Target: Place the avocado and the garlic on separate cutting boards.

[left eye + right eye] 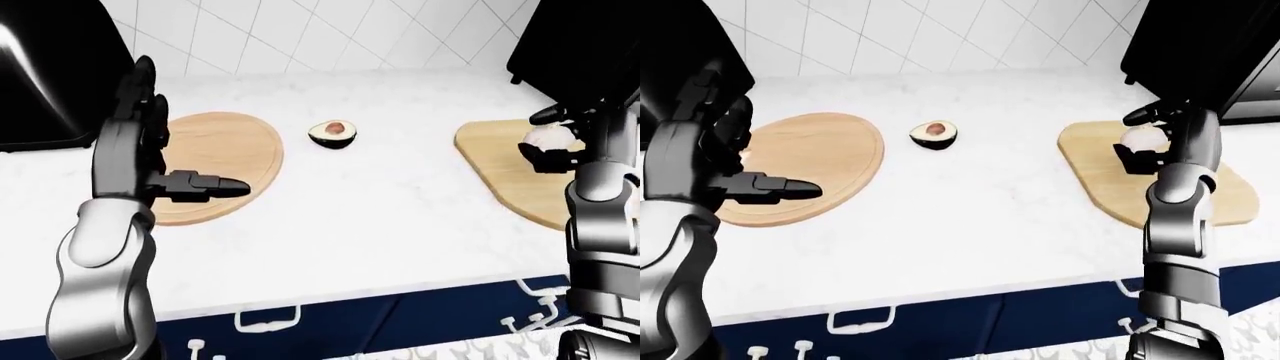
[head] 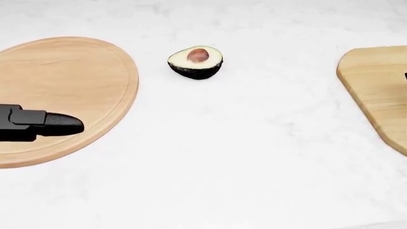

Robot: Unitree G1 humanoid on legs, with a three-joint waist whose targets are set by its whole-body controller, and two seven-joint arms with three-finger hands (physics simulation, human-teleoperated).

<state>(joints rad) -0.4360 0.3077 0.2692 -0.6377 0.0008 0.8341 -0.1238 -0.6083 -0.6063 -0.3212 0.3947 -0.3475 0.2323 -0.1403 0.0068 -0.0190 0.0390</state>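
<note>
Over the right board (image 1: pixel 1110 180), the right hand (image 1: pixel 1150 139) is gripping the garlic (image 1: pixel 1140 139) with curled fingers; the left hand (image 1: pixel 170 180) is hovering spread over the left board (image 2: pixel 70 81), the avocado (image 2: pixel 195 61) sitting on the counter (image 2: pixel 242 152) between.

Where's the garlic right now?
The garlic is in the right hand, held over the right cutting board at the right of the right-eye view, well right of the avocado half.

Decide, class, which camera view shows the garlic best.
The right-eye view: the garlic sits whole in the right hand, over the right cutting board. The left-eye view shows it near the picture's right edge, partly covered by fingers. The head view misses it altogether.
</note>
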